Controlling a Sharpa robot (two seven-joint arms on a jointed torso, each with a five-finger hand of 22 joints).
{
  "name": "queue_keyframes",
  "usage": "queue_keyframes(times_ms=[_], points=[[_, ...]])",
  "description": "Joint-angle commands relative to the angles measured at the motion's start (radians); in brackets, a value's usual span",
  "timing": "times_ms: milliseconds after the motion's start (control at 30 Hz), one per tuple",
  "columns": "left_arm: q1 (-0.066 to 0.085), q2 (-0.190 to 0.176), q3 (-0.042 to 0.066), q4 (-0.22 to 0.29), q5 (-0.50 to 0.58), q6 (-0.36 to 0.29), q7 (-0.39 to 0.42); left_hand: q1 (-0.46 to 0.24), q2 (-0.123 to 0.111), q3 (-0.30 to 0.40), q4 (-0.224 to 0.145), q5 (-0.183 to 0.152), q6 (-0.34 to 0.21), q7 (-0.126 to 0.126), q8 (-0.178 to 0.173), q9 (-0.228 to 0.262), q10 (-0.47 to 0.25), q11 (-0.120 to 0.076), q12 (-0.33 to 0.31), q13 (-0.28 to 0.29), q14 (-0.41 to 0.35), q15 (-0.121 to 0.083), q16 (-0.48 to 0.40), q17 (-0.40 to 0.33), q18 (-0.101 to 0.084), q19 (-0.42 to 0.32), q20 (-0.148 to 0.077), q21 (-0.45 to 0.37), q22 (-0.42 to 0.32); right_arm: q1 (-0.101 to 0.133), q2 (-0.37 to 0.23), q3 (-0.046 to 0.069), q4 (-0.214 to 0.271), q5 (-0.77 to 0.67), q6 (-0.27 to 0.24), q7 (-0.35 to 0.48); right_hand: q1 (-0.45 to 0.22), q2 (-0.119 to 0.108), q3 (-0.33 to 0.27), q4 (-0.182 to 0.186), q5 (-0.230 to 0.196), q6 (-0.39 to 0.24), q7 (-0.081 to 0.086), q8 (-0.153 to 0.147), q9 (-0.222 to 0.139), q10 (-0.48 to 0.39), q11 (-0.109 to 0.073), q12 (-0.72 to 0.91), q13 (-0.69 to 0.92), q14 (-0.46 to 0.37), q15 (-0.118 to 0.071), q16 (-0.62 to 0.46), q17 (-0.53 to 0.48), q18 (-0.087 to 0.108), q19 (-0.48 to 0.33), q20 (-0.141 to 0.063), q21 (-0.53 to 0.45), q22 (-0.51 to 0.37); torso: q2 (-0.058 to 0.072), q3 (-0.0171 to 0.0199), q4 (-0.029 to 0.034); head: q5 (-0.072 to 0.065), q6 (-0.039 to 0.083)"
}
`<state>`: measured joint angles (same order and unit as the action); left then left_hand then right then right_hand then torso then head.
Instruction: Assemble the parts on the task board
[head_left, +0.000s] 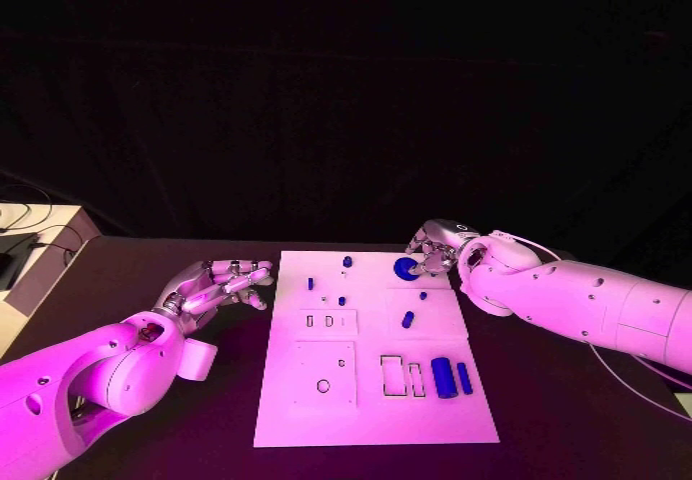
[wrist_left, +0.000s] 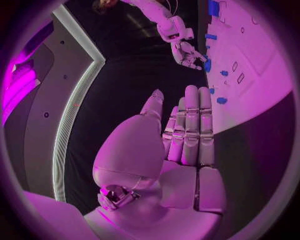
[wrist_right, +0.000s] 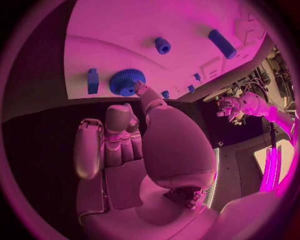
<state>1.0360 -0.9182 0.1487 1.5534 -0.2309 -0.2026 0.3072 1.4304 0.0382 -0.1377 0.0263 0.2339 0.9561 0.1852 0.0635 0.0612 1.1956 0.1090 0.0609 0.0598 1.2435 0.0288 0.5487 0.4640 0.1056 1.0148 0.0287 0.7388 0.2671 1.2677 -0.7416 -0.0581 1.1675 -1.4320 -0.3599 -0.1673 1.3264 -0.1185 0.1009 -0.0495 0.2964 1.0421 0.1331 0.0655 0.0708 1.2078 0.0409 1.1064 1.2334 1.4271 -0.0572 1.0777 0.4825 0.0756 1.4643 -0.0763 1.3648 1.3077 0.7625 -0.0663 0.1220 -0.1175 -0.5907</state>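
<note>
- Board (head_left: 375, 400): white plate flat on the black table (head_left: 159, 260), long side running away from the robot, between the two hands.
- Gear (head_left: 405, 267): blue, toothed, round, sitting on the board's far right part near the right edge. In the right wrist view the gear (wrist_right: 127, 81) lies flat on the white surface.
- Right hand (head_left: 438, 248): at the board's far right edge, over the gear. One fingertip (wrist_right: 139, 89) touches the gear's rim; the other fingers are curled back toward the palm. Whether the gear is pinched or only touched, cannot tell.
- Left hand (head_left: 219, 284): just beside the board's left edge, off the plate, holding nothing. In the left wrist view the left hand (wrist_left: 181, 135) has its fingers straight and side by side, thumb a little apart.
- Small parts: a peg (head_left: 348, 261) near the far edge, left of the gear; a short cylinder (head_left: 408, 320) lying mid-board; two larger blocks (head_left: 443, 377) side by side on the near right part, beside outlined rectangular slots (head_left: 392, 373).
- Near left part of the board carries a square outline with a small oval hole (head_left: 323, 385).
- More small blue pieces dot the far half; too small to tell their shapes.
</note>
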Motion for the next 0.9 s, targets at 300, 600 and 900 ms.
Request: queue_keyframes(times_ms=[300,600,900], points=[[0.000,0.001,0.001,0.002,-0.002,0.019,0.008,-0.006,0.003,0.000,-0.009,-0.006,0.005,-0.003,-0.003,-0.001,-0.002,-0.003,0.000,0.001,-0.005,0.000,0.000,-0.002,0.014,-0.002,0.006,0.009,-0.006,-0.002,0.023,0.000,-0.028,0.019,0.072,-0.020,-0.003,-0.013,-0.002,0.012,0.006,-0.019,0.013,0.002,0.001,0.012,-0.011,0.006,0.001,-0.005,0.001,0.006,0.002,-0.011,0.090,0.009,0.006,0.183,0.000,0.0001,-0.0010,0.000,-0.006],[0.000,-0.001,0.001,0.001,-0.002,0.019,0.008,-0.006,0.003,0.000,-0.009,-0.006,0.005,-0.003,-0.003,-0.001,-0.002,-0.003,0.000,0.001,-0.005,0.000,0.000,-0.002,0.014,-0.002,0.006,0.009,-0.006,-0.005,0.037,-0.001,-0.058,0.033,0.099,-0.025,-0.008,-0.012,-0.004,0.020,0.025,-0.025,0.015,0.002,0.000,0.007,-0.009,0.001,-0.003,-0.006,0.002,0.004,0.003,-0.011,0.090,0.009,0.003,0.185,-0.002,0.0000,0.0003,0.000,-0.003],[-0.001,-0.002,0.001,0.002,-0.002,0.021,0.007,-0.009,0.003,-0.001,-0.008,-0.006,-0.003,-0.001,-0.003,-0.001,-0.005,-0.002,-0.001,0.001,-0.005,0.001,0.000,-0.003,0.014,-0.003,0.007,0.010,-0.009,-0.005,0.048,-0.001,-0.071,0.081,0.127,-0.021,-0.043,0.014,-0.008,0.029,0.099,-0.023,0.014,0.002,0.000,0.003,-0.011,-0.009,-0.011,-0.006,0.001,0.004,0.006,-0.012,0.090,0.009,0.005,0.189,0.000,0.0003,-0.0026,0.003,-0.006]])
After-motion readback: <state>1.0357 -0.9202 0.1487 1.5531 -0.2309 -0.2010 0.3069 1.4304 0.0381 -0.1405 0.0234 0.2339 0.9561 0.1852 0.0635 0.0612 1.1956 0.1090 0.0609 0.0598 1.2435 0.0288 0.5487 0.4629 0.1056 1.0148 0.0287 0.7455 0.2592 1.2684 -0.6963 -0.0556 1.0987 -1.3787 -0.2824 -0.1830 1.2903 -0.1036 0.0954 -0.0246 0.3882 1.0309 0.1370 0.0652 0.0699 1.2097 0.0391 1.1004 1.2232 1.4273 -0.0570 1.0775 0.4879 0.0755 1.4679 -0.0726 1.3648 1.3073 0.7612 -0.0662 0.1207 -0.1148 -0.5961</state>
